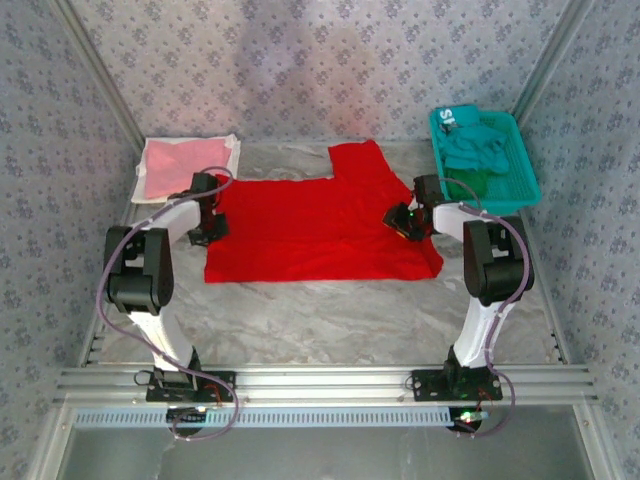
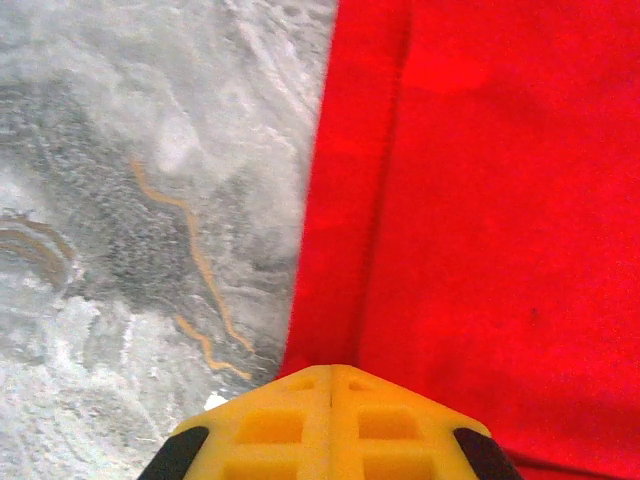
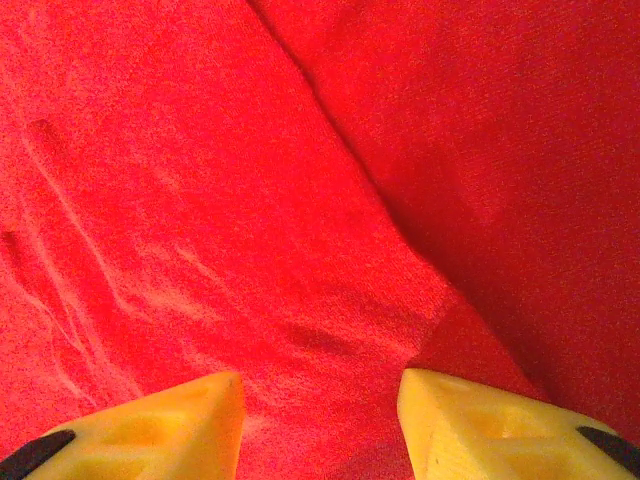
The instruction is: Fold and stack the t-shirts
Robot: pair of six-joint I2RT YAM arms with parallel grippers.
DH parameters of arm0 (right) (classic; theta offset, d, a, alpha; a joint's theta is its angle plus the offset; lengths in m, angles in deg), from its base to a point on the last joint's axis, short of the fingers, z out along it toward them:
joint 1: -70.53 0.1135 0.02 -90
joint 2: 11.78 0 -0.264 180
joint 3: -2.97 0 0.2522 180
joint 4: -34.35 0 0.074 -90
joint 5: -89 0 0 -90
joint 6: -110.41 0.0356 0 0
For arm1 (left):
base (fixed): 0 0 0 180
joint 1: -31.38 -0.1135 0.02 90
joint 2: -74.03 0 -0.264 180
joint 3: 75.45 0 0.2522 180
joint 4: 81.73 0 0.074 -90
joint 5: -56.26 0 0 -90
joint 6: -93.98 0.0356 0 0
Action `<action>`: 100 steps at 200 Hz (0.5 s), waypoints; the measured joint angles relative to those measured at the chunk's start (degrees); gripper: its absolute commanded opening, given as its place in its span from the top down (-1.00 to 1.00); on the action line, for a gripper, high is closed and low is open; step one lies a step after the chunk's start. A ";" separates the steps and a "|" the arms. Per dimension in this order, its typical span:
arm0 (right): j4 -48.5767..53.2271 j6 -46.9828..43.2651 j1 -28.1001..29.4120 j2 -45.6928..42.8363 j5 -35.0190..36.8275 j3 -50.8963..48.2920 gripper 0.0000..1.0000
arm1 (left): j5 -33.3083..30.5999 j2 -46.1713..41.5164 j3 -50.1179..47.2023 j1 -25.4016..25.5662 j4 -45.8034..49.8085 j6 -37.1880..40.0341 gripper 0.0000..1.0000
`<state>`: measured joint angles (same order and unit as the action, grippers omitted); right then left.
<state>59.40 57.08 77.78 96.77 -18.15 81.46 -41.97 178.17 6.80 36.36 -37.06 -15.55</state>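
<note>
Red t-shirt (image 1: 320, 230) is laid flat mid-table (image 1: 300, 310), with a claw set at each side edge.

Left gripper (image 1: 207, 232) is placed at the shirt's left hem. In the left wrist view its yellow fingers (image 2: 300, 425) are seen pressed together right at the hem line, red cloth to the right and bare marbled table to the left; whether cloth is pinched cannot be told. Right gripper (image 1: 400, 222) is lowered onto the shirt's right side below the sleeve, with its fingers (image 3: 480, 420) held apart over red cloth and a fold crease running diagonally ahead of them. A pink t-shirt (image 1: 175, 165) is laid on a white sheet (image 1: 228, 160) at far left. Teal and green shirts (image 1: 475, 150) are piled in the teal basket (image 1: 525, 180) at far right.
</note>
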 measured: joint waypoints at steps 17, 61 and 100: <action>-0.02 0.35 -0.04 0.00 0.00 0.00 0.04 | -0.20 0.00 0.70 -0.85 0.63 0.07 1.00; -0.02 1.09 -0.11 0.00 0.04 0.00 0.05 | -0.42 1.33 3.91 -1.33 1.11 0.66 0.94; -0.15 1.51 -0.31 0.00 0.33 0.02 -0.01 | -0.83 2.25 4.33 -1.36 2.05 1.07 0.02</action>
<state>59.25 58.59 77.47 96.77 -17.82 81.48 -42.80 180.42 11.13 35.00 -35.00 -14.48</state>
